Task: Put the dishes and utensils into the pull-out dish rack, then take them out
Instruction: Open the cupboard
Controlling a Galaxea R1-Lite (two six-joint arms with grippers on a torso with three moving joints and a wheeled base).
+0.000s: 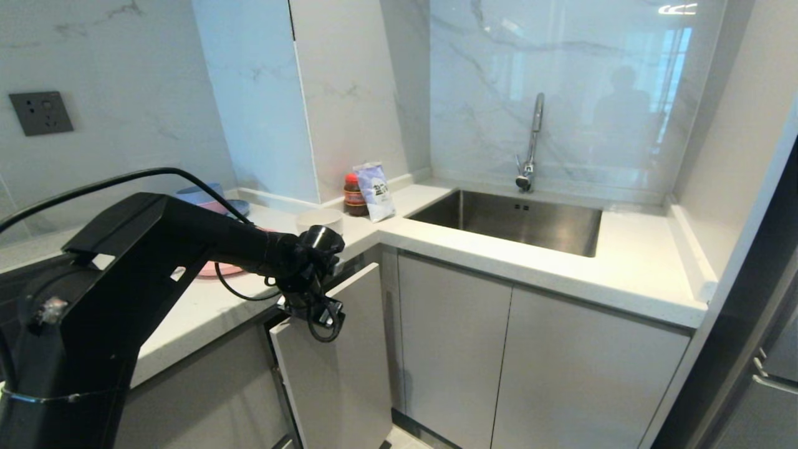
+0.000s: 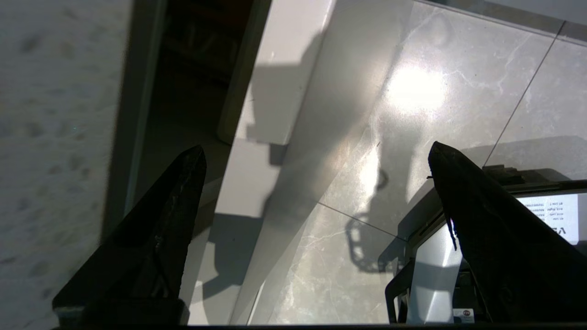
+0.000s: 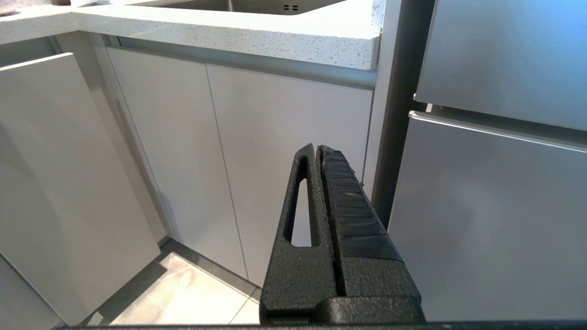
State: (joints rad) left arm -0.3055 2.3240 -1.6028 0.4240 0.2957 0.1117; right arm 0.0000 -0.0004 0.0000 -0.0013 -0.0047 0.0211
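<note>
The pull-out dish rack shows only its grey front panel (image 1: 336,362), standing out a little from the cabinet row; its wire basket is hidden. My left gripper (image 1: 312,308) hangs pointing down at the panel's top edge, open, with nothing between its fingers (image 2: 179,206); in the left wrist view the left gripper (image 2: 316,146) has the panel and floor tiles under it. The off-white bowl (image 1: 319,219) sits on the counter behind the wrist. The pink plate (image 1: 221,269) lies mostly hidden behind my arm. The utensils are out of view. My right gripper (image 3: 316,149) is shut and parked low before the cabinet doors.
Stacked blue and pink bowls (image 1: 199,192) and a blue plate (image 1: 240,206) stand at the back of the counter. A sauce jar (image 1: 354,196) and a packet (image 1: 374,191) sit in the corner. The sink (image 1: 511,221) with its tap (image 1: 533,143) lies to the right.
</note>
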